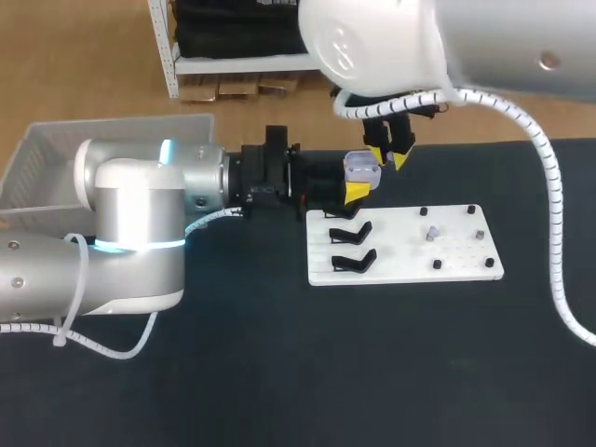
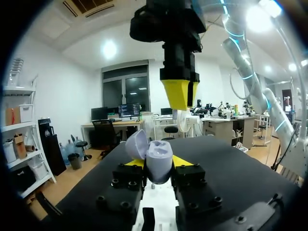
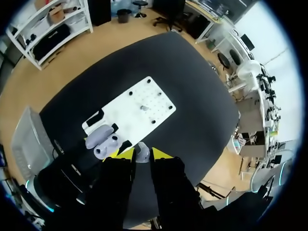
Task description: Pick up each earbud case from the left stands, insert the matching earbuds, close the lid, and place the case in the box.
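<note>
My left gripper (image 1: 358, 191) is shut on a lavender earbud case (image 1: 361, 169), held with its lid open just past the far left corner of the white board (image 1: 405, 244). In the left wrist view the open case (image 2: 155, 161) sits between the yellow fingertips (image 2: 183, 161). My right gripper (image 1: 391, 154) hangs right above and just beyond the case, seen from below as a yellow-tipped gripper (image 2: 179, 94). In the right wrist view my right gripper (image 3: 143, 154) is shut on a small pale earbud (image 3: 142, 154), with the open case (image 3: 103, 142) below it. Another earbud (image 1: 430, 233) stands on the board.
Black stands (image 1: 352, 247) line the board's left side, and small black pegs (image 1: 436, 264) dot its right part. A pale plastic bin (image 1: 37, 158) sits at the table's far left, partly hidden by my left arm. Dark tabletop spreads in front of the board.
</note>
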Controlling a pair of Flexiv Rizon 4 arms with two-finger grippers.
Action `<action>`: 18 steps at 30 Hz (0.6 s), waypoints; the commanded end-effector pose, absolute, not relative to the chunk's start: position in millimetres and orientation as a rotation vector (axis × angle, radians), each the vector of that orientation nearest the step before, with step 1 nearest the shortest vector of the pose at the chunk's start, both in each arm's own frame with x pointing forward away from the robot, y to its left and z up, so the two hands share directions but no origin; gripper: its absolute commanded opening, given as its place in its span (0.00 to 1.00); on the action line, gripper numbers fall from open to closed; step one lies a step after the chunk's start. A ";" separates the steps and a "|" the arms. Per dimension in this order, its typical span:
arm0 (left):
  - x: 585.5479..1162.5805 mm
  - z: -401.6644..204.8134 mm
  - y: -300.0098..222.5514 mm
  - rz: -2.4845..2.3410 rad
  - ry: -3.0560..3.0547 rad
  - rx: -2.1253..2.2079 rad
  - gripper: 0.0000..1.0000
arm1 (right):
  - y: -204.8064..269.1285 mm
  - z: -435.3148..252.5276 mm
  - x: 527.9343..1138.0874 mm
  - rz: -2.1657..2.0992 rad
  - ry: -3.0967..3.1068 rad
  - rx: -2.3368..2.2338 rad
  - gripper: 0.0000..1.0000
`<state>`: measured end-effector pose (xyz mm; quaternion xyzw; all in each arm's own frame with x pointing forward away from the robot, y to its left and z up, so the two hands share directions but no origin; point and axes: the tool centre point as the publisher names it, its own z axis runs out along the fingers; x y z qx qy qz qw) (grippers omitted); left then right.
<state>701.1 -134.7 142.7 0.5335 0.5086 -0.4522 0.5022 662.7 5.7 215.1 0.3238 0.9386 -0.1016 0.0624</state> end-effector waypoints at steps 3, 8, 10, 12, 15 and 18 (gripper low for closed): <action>699.9 141.1 -134.5 -1.088 1.222 1.281 0.00 | 20.2 208.5 664.8 -0.229 2.812 1.039 0.00; 699.9 141.1 -134.5 -1.088 1.222 1.281 0.00 | 27.7 205.2 669.3 -0.195 2.749 1.126 0.00; 699.9 141.1 -134.5 -1.088 1.222 1.281 0.00 | 29.1 204.6 671.2 -0.192 2.734 1.160 0.00; 699.9 141.1 -134.5 -1.088 1.222 1.281 0.00 | 30.2 204.0 673.0 -0.192 2.726 1.167 0.00; 699.9 141.1 -134.5 -1.088 1.222 1.281 0.00 | 32.2 203.2 674.9 -0.186 2.715 1.194 0.00; 699.9 141.1 -134.5 -1.088 1.222 1.281 0.00 | 32.7 202.6 676.7 -0.179 2.710 1.210 0.00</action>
